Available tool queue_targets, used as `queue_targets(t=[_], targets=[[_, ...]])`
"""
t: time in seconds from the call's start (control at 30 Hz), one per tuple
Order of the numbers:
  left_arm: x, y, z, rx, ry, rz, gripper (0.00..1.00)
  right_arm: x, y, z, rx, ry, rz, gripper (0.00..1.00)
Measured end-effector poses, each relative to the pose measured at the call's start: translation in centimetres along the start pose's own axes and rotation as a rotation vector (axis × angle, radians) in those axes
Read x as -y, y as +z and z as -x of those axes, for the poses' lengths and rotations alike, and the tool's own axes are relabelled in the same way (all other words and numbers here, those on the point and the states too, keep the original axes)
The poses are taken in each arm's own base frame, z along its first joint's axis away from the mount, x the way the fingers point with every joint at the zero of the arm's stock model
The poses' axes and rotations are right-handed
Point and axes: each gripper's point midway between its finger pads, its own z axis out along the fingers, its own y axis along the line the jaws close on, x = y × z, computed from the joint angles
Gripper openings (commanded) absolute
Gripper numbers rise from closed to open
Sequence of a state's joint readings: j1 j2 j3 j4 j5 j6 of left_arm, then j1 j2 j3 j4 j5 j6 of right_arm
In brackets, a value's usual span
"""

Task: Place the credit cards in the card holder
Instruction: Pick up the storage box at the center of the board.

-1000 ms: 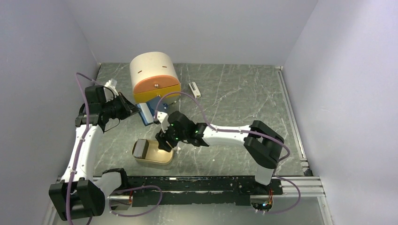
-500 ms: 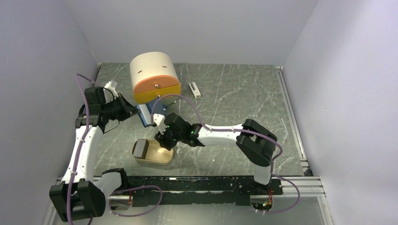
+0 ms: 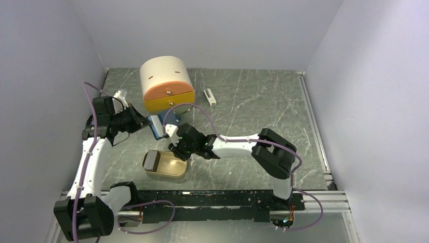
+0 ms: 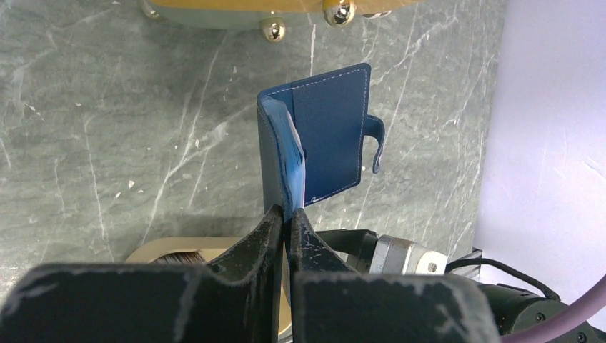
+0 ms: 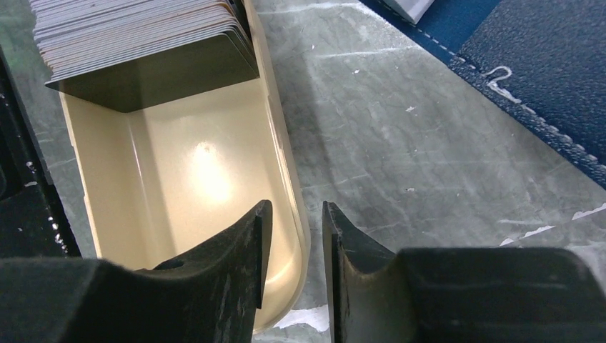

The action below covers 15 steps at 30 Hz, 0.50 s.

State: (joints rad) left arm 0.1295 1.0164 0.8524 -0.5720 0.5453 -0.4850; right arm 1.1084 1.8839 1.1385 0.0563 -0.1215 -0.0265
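At the table's near left, the credit cards [image 5: 143, 36] sit stacked in a tan tin [image 5: 282, 164]. The right gripper [image 5: 293, 236] has narrowed, its jaws slightly apart astride the tin's wall, likely to steady it. Just beyond, the left gripper [image 4: 286, 221] clamps the open card holder [image 4: 332, 128] upright.

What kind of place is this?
Probably a robot lab test cell: plain lilac walls box in a grey-green marbled tabletop, and two white jointed arms stand bolted on a black metal rail.
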Motion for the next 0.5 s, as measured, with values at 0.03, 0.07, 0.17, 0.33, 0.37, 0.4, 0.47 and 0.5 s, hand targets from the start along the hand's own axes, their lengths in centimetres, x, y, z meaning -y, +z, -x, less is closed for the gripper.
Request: queue_targets(t=[0.03, 0.07, 0.17, 0.33, 0.37, 0.4, 0.47, 0.5], targets=[[0.0, 0.0, 0.0, 0.0, 0.0, 0.0, 0.09, 0.0, 0.0, -0.1, -0.001, 0.0, -0.002, 0.32], [0.0, 0.0, 0.0, 0.0, 0.0, 0.0, 0.09, 0.0, 0.0, -0.1, -0.003, 0.0, -0.003, 0.31], [0.0, 0.0, -0.1, -0.002, 0.002, -0.001, 0.09, 0.1, 0.2, -0.3, -0.006, 0.0, -0.006, 0.3], [-0.1, 0.0, -0.1, -0.002, 0.007, -0.001, 0.09, 0.2, 0.3, -0.5, -0.01, 0.001, -0.009, 0.23], [-0.1, 0.0, -0.1, -0.001, 0.009, -0.001, 0.09, 0.2, 0.3, -0.6, -0.011, 0.001, -0.009, 0.21], [-0.1, 0.0, -0.1, -0.001, 0.01, -0.002, 0.09, 0.2, 0.3, -0.7, -0.013, 0.002, -0.01, 0.19], [-0.1, 0.0, -0.1, -0.001, 0.012, -0.001, 0.09, 0.2, 0.3, -1.1, -0.021, 0.004, -0.014, 0.15], [-0.1, 0.0, -0.1, -0.001, 0.014, -0.002, 0.09, 0.3, 0.2, -1.3, -0.025, 0.006, -0.016, 0.14]])
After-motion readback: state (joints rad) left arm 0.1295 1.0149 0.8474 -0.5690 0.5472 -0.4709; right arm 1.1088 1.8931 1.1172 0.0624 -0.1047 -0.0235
